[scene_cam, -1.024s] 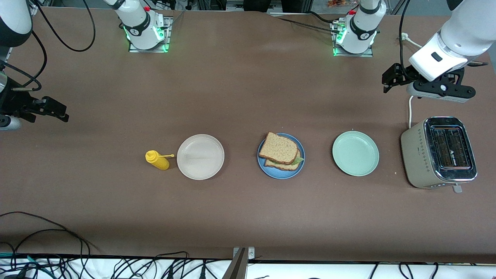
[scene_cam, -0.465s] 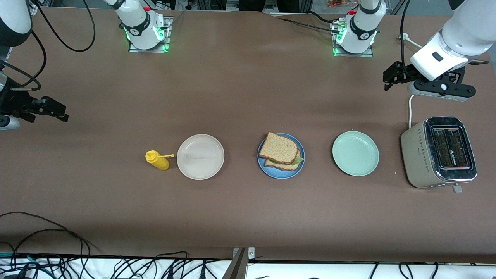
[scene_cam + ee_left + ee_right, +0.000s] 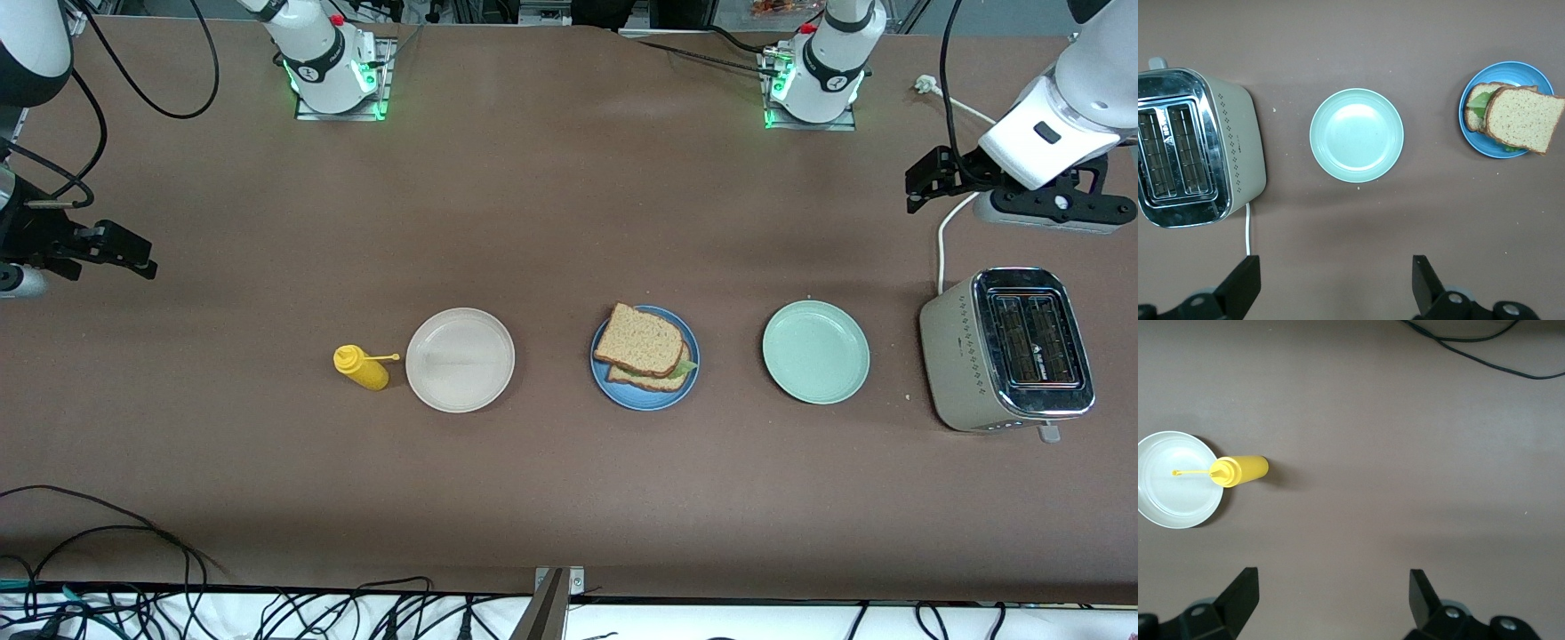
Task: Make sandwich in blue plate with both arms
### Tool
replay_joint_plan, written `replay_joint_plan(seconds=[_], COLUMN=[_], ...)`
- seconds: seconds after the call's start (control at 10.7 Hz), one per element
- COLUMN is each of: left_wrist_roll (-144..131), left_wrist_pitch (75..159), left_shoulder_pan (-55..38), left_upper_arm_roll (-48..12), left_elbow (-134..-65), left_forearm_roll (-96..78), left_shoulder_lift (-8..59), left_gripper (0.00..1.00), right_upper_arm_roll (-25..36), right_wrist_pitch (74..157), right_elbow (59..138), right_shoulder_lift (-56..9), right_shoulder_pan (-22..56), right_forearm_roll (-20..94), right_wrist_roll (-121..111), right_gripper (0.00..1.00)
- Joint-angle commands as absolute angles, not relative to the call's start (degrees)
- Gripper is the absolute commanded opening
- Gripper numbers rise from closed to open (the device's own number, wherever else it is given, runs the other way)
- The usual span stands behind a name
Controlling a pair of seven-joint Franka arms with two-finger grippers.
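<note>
The finished sandwich [image 3: 646, 348], two square slices of brown wholemeal bread with darker crusts and a ruffled green lettuce leaf showing between them, lies on the round medium-blue plate [image 3: 622, 391] at the middle of the brown table [image 3: 569, 498]. The upper slice sits askew on the lower one and overhangs the plate's rim on the edge toward the right arm's end. The left wrist view shows the same offset, with lettuce exposed beside the top slice.

A round pale green plate [image 3: 815, 352] lies beside the blue plate toward the left arm's end of the table, apart from it and bare. Next toward that end stands a beige two-slot toaster with a chrome top [image 3: 1009, 350], its white cord [image 3: 941, 249] running away from the front camera.

A round cream-white plate [image 3: 460, 359] lies beside the blue plate toward the right arm's end, also bare. A yellow squeeze bottle [image 3: 361, 366] stands upright just beside that plate, its thin nozzle pointing at the plate's rim.

The left gripper [image 3: 925, 179] hangs over bare table at the left arm's end, farther along the cord than the toaster; its black fingers [image 3: 1239, 288] stand wide apart with nothing between them. The right gripper [image 3: 124, 251] hangs over bare table at the right arm's end, well apart from the bottle; its fingers [image 3: 1238, 595] are likewise spread wide and hold nothing.
</note>
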State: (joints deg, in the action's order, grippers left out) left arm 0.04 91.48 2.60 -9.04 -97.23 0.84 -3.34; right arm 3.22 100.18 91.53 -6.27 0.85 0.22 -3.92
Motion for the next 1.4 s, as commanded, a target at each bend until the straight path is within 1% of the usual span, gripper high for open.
replay_joint_plan(seconds=[0.0,0.09,0.19,0.37,0.56,1.02,1.3], left_wrist_roll=[-0.2,-0.2,-0.2,-0.1,3.4,3.9,3.8], left_wrist_pitch=[90.3,90.3,90.3,90.3,90.2,90.1,88.5], left_shoulder_pan=[2.7,1.2,0.0,0.1,0.0,-0.1,-0.1], left_upper_arm_roll=[-8.4,-6.3,-5.7,-4.7,-2.3,-2.4,-3.0], left_elbow=[-94.7,-94.1,-93.6,-92.8,-91.8,-91.8,-91.7], left_forearm_roll=[1.4,1.4,1.6,1.4,1.2,1.2,1.2], left_shoulder_lift=[-1.8,-1.4,-1.1,0.1,0.6,0.4,0.4], left_gripper=[1.00,1.00,1.00,1.00,1.00,1.00,1.00], right_upper_arm_roll=[3.5,3.5,3.6,4.2,4.1,4.2,4.2], right_wrist_pitch=[98.7,98.4,98.4,97.6,97.6,97.7,97.7], right_elbow=[90.8,90.8,90.8,90.8,90.8,90.7,90.7], right_shoulder_lift=[-5.8,-5.8,-5.6,-5.5,-5.5,-5.6,-5.6], right_shoulder_pan=[0.5,0.5,0.5,0.5,0.5,0.5,0.5], right_forearm_roll=[0.4,0.4,0.4,0.4,0.4,0.5,0.5], right_wrist_roll=[-4.0,-4.1,-4.0,-4.3,-4.2,-4.2,-4.2], right_gripper=[1.00,1.00,1.00,1.00,1.00,1.00,1.00])
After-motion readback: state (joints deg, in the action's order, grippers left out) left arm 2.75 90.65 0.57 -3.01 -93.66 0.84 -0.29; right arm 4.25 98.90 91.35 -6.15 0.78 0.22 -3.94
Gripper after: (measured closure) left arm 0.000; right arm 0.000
